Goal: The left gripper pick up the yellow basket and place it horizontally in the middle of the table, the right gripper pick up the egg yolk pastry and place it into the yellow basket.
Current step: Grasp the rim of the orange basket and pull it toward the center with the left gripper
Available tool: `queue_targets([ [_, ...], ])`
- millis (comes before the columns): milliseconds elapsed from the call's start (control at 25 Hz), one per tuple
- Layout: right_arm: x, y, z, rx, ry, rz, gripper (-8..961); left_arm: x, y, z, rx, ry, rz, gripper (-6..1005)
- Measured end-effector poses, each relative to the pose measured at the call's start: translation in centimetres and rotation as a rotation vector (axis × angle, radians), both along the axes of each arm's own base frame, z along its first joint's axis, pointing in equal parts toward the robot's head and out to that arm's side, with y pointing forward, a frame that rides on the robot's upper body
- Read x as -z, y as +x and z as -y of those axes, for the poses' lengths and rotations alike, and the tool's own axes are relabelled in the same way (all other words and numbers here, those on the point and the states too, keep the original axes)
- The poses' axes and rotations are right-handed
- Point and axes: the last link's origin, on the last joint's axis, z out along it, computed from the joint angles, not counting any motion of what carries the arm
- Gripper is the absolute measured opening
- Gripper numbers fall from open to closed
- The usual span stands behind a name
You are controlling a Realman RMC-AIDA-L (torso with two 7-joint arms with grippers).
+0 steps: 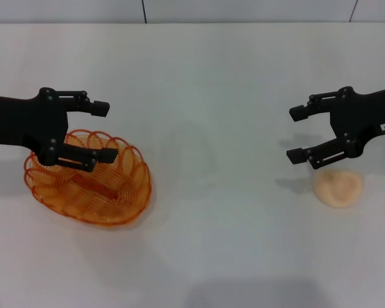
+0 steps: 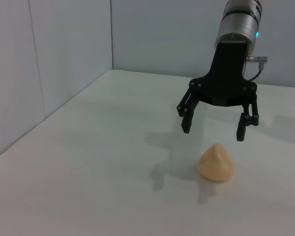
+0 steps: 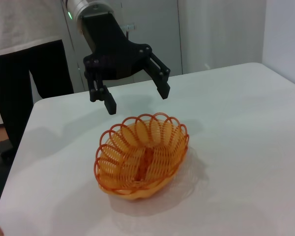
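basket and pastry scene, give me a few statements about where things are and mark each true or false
1. The yellow basket sits on the robot's left side of the table. True.
2. The egg yolk pastry lies inside the basket. False: it lies on the bare table at the robot's right, far from the basket.
3. The left gripper is open above the basket. True.
4. The right gripper is clamped on the pastry. False: it is open, above and beside the pastry, holding nothing.
5. The basket is tipped upside down. False: it rests with its opening up, and the right wrist view shows nothing in it.
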Motion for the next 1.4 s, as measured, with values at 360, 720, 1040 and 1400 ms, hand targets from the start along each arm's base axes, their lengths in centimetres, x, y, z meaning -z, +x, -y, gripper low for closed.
queue_targets([
  [360, 0.3, -0.3, 0.1, -0.005, -0.003, -0.015, 872, 0.0, 0.0, 0.0, 0.006, 0.008, 0.005, 875],
  [720, 0.4, -0.3, 0.1, -0.008, -0.002, -0.018, 872, 0.0, 0.0, -0.1, 0.008, 0.017, 0.006, 874],
  [1040, 0.4, -0.3, 0.1, -0.005, 0.002, -0.021, 872, -0.7, 0.4, -0.4, -0.050, 0.025, 0.001, 874],
  [1400, -0.3, 0.1, -0.1, -0.012, 0.063, 0.004, 871, -2.6, 0.8, -0.2, -0.346, 0.026, -0.046, 875],
])
